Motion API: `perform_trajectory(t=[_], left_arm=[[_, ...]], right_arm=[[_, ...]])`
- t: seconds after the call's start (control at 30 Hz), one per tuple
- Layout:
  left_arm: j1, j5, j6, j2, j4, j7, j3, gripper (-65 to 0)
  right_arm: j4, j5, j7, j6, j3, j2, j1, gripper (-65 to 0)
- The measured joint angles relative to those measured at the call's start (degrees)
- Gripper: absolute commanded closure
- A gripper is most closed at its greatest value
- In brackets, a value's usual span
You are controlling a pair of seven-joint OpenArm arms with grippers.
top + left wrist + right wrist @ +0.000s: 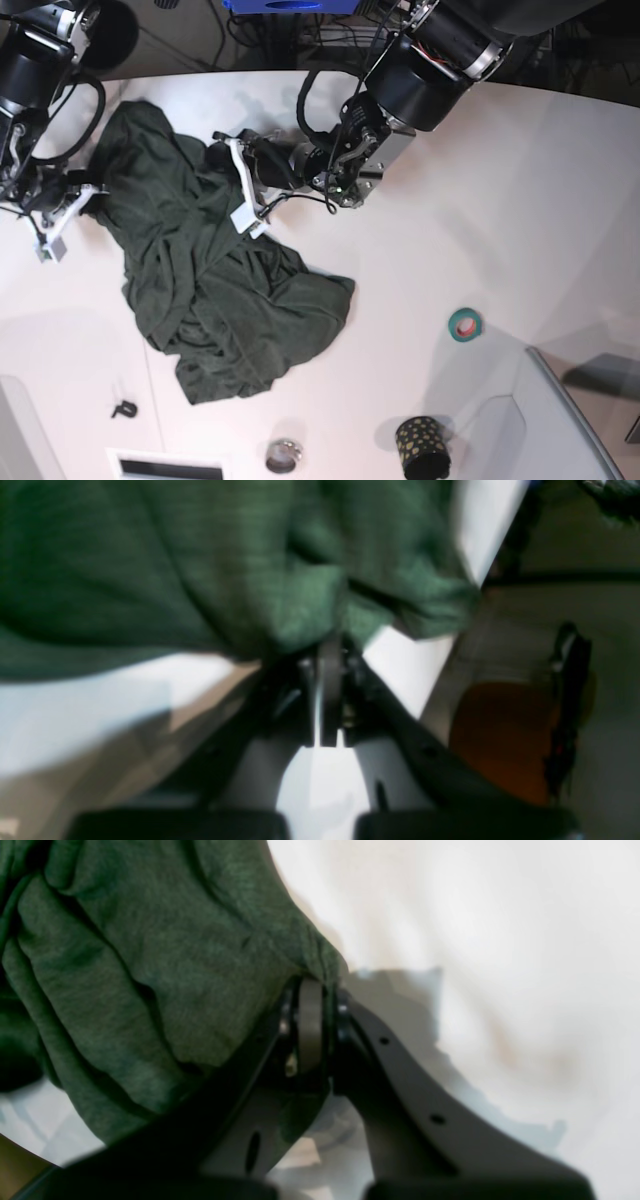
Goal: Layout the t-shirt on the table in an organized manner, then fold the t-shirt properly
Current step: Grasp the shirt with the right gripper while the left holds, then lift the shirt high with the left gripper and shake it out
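While the left wrist view was badly blurred, it still showed the left gripper [327, 652] with its fingers [330, 690] drawn together on a fold of the t-shirt [150, 565], whose dark green cloth filled the upper left of the picture. Pale worktop [75, 705] lay under the cloth, and its edge ran off to the right, with floor beyond it.

Seen from the right wrist, the right gripper [312, 990] had its fingers [310, 1025] pinched narrow on the edge of the t-shirt [140, 965], which bunched in heavy creases on the left. White worktop [475, 940] spread out to the right.

From the base view, the t-shirt [215, 290] lay crumpled on the left part of the worktop [500, 220], stretching from the far left toward the near middle. At its far right edge sat the left gripper [243, 185], closed on the cloth. At its left edge sat the right gripper [62, 212], likewise closed on the fabric. To the right, well apart from the shirt, lay a teal tape roll [463, 324]. Near the front edge stood a dark cup with gold dots [422, 445], and just left of it a small metal tin [284, 456]. A small black clip [124, 408] lay near the left front.
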State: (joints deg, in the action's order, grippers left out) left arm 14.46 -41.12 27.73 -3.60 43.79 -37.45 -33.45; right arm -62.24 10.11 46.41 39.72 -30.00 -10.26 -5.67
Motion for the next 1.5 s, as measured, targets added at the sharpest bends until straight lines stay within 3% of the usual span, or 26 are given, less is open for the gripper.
perform_trajectory(t=[0.17, 0.37, 0.57, 0.77, 1.03, 1.2, 1.37, 1.5], left_arm=[[3.65, 1.14, -2.29, 0.31, 0.35, 0.13, 0.15, 0.0], [6.03, 0.96, -2.10, 2.56, 12.83, -5.77, 0.24, 0.0], [8.37, 1.14, -8.44, 5.44, 23.08, -7.30, 0.35, 0.0], [5.64, 0.66, -8.48, 5.88, 26.73, -7.63, 0.66, 0.0], [5.05, 0.90, -8.92, 8.17, 40.81, -13.73, 14.43, 0.0], [8.94, 0.85, -8.52, 9.55, 45.97, -18.58, 18.08, 0.0], [14.01, 0.46, -8.37, 11.34, 50.97, -19.04, 19.08, 0.0], [15.26, 0.42, -8.26, 12.04, 51.10, -18.99, 25.42, 0.0]], right_arm=[[-1.64, -0.20, 0.28, -0.02, 0.00, -0.87, 0.24, -0.6], [-17.53, -0.02, 3.23, 0.20, 0.13, -0.76, 1.99, -0.5], [-27.63, 0.42, 6.03, 0.48, 7.91, -2.23, 1.75, -0.5], [-29.38, 0.00, 7.17, 0.24, 9.70, -2.43, 1.05, -0.5], [-40.85, 0.11, 7.48, 0.35, 9.66, -2.89, 1.44, -0.5], [-48.85, 0.00, 8.11, 0.55, 10.93, -3.08, -0.76, -0.5], [-51.54, 0.59, 7.96, 0.94, 15.26, -6.14, -4.92, -0.5], [-51.69, 0.44, 7.72, 0.87, 15.65, -8.63, -10.71, -0.5]])
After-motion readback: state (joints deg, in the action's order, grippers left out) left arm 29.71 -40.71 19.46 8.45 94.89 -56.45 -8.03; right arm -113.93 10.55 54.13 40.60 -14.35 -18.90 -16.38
